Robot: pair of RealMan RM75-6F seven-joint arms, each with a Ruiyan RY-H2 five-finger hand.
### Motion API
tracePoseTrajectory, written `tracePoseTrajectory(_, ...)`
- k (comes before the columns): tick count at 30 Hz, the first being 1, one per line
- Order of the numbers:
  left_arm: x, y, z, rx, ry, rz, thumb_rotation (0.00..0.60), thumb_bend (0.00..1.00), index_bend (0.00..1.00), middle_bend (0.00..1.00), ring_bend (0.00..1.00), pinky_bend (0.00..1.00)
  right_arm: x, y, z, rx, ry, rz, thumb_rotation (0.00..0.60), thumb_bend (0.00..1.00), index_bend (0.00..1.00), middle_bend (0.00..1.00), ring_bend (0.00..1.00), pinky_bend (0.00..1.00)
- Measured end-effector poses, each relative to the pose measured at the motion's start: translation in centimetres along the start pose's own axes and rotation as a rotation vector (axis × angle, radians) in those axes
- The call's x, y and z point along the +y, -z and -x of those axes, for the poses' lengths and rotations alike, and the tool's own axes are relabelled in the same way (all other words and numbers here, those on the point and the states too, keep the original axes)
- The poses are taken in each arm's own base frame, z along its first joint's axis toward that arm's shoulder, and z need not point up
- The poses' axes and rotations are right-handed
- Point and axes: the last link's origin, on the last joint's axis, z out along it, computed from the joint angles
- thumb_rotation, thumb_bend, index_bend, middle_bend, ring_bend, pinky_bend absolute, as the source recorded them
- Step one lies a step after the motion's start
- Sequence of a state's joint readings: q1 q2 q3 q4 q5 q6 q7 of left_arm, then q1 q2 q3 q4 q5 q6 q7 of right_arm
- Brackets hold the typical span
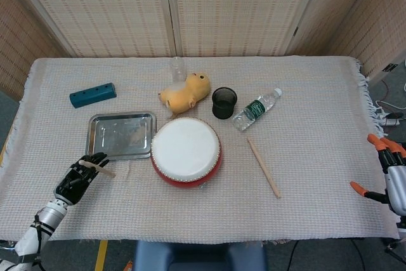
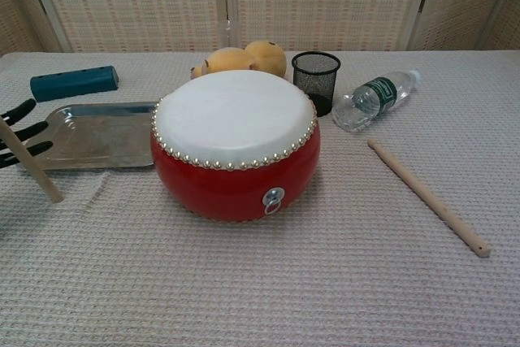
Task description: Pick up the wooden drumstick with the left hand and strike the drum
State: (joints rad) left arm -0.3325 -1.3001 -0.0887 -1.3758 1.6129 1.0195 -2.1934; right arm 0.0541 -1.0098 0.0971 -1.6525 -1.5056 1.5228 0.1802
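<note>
Drumstick (image 1: 97,168) is held in left hand (image 1: 77,179), lying across outstretched fingers (image 2: 18,111); shaft tilted. Drum (image 1: 186,151) lies to its right, well apart.

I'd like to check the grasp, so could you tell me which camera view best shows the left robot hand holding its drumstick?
The head view: the whole left robot hand shows, with the drumstick lying across its outstretched fingers. The chest view shows only its fingertips at the frame's left edge, with the stick slanting down.
</note>
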Motion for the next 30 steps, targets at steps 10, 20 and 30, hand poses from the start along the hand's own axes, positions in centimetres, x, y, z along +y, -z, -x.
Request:
tracePoseTrajectory(10, 0.1, -0.8, -1.5, 0.012, 0.005, -0.034, 0.6, 0.39, 0.55, 0.32, 0.17, 0.12, 0.0, 0.1, 0.2, -0.004, -0.004, 0.002, 0.6, 0.02, 0.07, 0.14, 0.02, 0.12)
tracePoseTrajectory(20, -0.3, -1.8, -1.6, 0.091, -0.022, 0.004, 0.6, 0.39, 0.46, 0.34, 0.2, 0.16, 0.2, 0.3, 0.3, -0.009, -0.009, 0.008, 0.6, 0.02, 0.07, 0.14, 0.02, 0.12)
tracePoseTrajectory(30, -2.1, -3.4, -0.1, 0.071, -0.08, -0.001, 0.6, 0.24, 0.42, 0.42, 0.31, 0.27, 0.3, 0.3, 0.3, -0.012, -0.009, 0.008, 0.6, 0.02, 0.07, 0.14, 0.02, 0.12)
